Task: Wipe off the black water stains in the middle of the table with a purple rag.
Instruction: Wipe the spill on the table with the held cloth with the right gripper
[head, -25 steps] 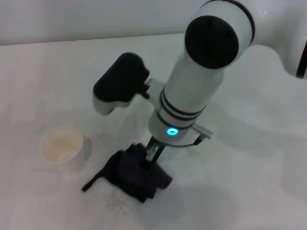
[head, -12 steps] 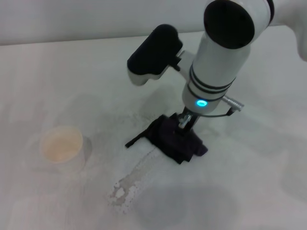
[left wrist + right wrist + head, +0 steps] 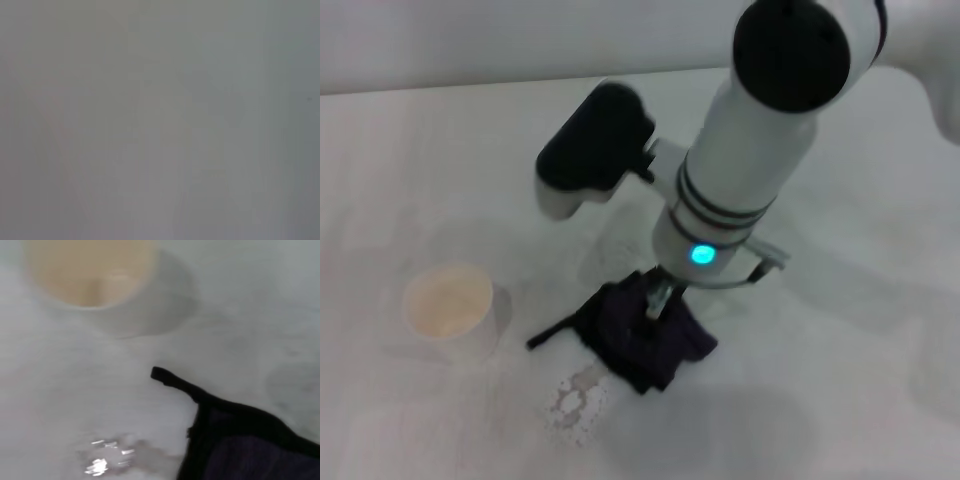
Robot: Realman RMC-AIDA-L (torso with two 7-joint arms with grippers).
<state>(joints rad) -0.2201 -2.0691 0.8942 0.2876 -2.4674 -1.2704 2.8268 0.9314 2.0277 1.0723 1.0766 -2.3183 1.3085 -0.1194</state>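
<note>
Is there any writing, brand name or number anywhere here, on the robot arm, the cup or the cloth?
None can be read.
The right arm shows only black bands and a glowing blue-green light, no lettering.
The cup is plain.
The purple rag is plain.
The table bears only faint wet marks.

On the tabletop the purple rag lies near the front, right of the cup and well apart from it. The right tool presses down on the rag's middle. The rag's cord tail points left toward the cup. A wet smear lies just before the rag's left corner.
</note>
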